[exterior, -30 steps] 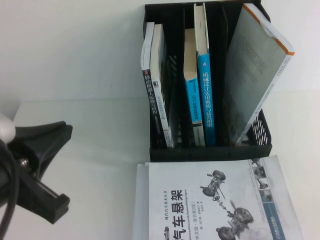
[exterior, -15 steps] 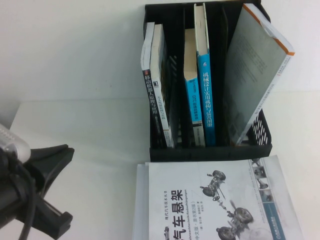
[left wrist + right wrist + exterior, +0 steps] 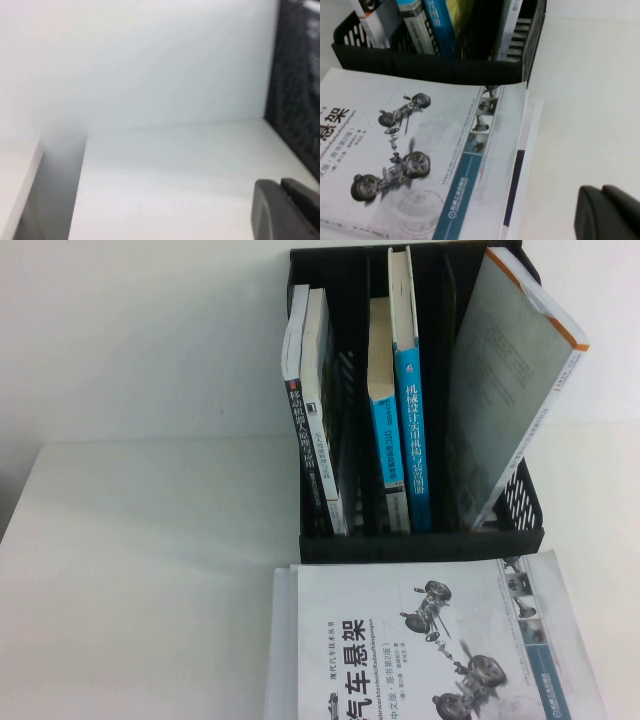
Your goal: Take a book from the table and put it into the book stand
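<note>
1. The left gripper (image 3: 286,209) hovered over the bare table (image 3: 150,570), left of the book stand (image 3: 420,545); we could not tell its state.
2. The book (image 3: 413,440) stood upright in a middle slot of the stand.
3. The right gripper (image 3: 609,214) hung right of the white book (image 3: 430,640); again, we could not tell.

The left gripper (image 3: 287,210) shows only in its own wrist view as a dark grey, matte, rounded block with a seam down its middle; the right gripper (image 3: 610,212) shows likewise in its wrist view, black, smooth and blunt-cornered, split by one groove.
</note>
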